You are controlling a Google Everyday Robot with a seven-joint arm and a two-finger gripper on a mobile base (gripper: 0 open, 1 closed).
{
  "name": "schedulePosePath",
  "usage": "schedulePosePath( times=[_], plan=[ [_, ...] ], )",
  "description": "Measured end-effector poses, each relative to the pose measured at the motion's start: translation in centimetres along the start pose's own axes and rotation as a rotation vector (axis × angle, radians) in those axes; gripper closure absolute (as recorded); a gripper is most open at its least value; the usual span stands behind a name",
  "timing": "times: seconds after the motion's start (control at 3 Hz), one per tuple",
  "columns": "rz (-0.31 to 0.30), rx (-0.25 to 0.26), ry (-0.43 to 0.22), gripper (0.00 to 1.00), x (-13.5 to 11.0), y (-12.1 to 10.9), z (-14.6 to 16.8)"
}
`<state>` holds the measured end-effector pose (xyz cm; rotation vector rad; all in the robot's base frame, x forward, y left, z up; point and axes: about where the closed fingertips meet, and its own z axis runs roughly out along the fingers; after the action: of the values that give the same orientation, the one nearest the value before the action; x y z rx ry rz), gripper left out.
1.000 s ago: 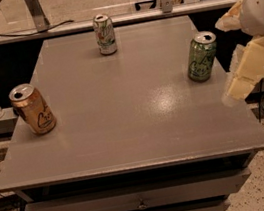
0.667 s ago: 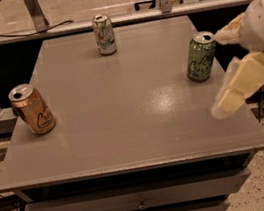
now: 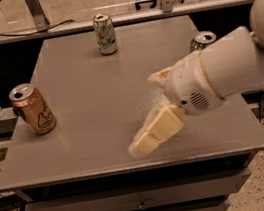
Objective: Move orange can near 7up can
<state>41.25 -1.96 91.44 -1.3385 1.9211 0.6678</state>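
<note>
As the arm (image 3: 227, 68) stretches across the table (image 3: 87, 110), gripper (image 3: 145, 114) at front centre, fingers (image 3: 157, 131) spread, empty, orange can (image 3: 34, 109) well apart.

Since 1.0 s ago the arm (image 3: 232, 67) has swung in from the right edge of the table (image 3: 87, 110). The gripper (image 3: 144, 115), fingers apart, is now over front-centre. The green can (image 3: 204, 40) is mostly hidden behind the arm.

Orange can (image 3: 34, 109) at left, orange-gold with dark markings; 7up can (image 3: 104, 33) far, white-silver with green lettering. Green can (image 3: 202, 40) at right on grey desk (image 3: 83, 85). Cream gripper (image 3: 145, 114) over near middle, white arm (image 3: 232, 67) behind.
</note>
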Motion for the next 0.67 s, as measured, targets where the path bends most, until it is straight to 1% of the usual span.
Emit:
schedulePosePath(
  times=[0.33, 0.67],
  plan=[
    [0.019, 0.001, -0.064, 0.0, -2.15, 0.42, 0.97],
    [0.016, 0.0, -0.054, 0.0, -1.92, 0.47, 0.79]
  ],
)
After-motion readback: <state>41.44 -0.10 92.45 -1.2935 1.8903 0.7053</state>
